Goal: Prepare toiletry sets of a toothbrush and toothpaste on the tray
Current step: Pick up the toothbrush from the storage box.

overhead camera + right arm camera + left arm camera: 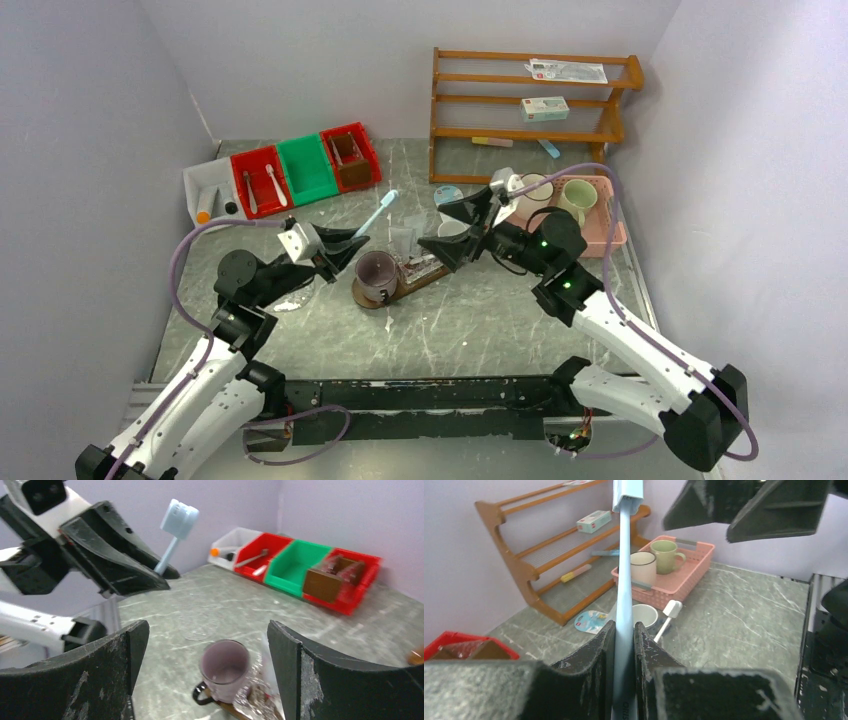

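One pale-blue toothbrush (378, 213), clamped in left gripper (350, 243); right gripper (452, 228) spread wide, empty. Bring it across to the right gripper, centre frame.

Two red bins (265, 198) (358, 180), one green bin (305, 168), one rack (520, 132), one tray (400, 293).
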You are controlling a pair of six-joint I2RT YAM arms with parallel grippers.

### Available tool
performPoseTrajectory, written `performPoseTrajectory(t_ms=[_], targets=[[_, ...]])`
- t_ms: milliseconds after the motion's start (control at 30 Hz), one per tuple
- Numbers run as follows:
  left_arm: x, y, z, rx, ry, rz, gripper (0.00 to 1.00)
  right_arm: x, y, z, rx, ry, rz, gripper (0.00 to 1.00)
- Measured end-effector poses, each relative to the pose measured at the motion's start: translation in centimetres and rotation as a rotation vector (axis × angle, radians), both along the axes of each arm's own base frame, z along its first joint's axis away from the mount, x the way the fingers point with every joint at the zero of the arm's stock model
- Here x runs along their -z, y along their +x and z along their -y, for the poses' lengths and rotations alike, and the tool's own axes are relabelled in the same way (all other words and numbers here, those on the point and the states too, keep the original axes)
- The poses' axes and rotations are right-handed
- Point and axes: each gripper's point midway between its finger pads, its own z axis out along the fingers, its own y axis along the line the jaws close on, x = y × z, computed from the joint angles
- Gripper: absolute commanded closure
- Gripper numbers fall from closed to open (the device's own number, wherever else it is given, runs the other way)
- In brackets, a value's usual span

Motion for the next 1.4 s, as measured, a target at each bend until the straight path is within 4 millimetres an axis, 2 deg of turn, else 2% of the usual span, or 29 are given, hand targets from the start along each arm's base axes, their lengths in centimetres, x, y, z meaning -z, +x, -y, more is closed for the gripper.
performPoseTrajectory(t_ms=[133,267,700,1000,1233,1400], targets=[[-0.1,-1.7,1.0,0.083,0.033,0.062,0.95,-0.1,-1.7,-3.2,-0.135,0.0,0.035,0.11],[0.0,-2.9,1.7,0.153,0.065,0.103,0.95,-0.8,-2.5,-4.3,-0.204,-0.021,0.11,0.14],[0.4,-7.1,2.9,0.373,0.132,0.206,0.95,-2.8,-5.4,-3.2,-0.295,-0.147,0.451,0.26],[1.6,-7.8,3.6,0.452,0.148,0.167,0.95,-1.7,-7.7,-3.5,-0.448,-0.194,0.549,0.32],[1.9,-8.1,3.9,0.491,0.143,0.142,0.95,-1.5,-8.9,-3.8,-0.539,-0.195,0.574,0.47],[2.0,-8.1,4.0,0.5,0.142,0.128,0.95,-1.1,-9.3,-3.9,-0.573,-0.196,0.572,0.53]])
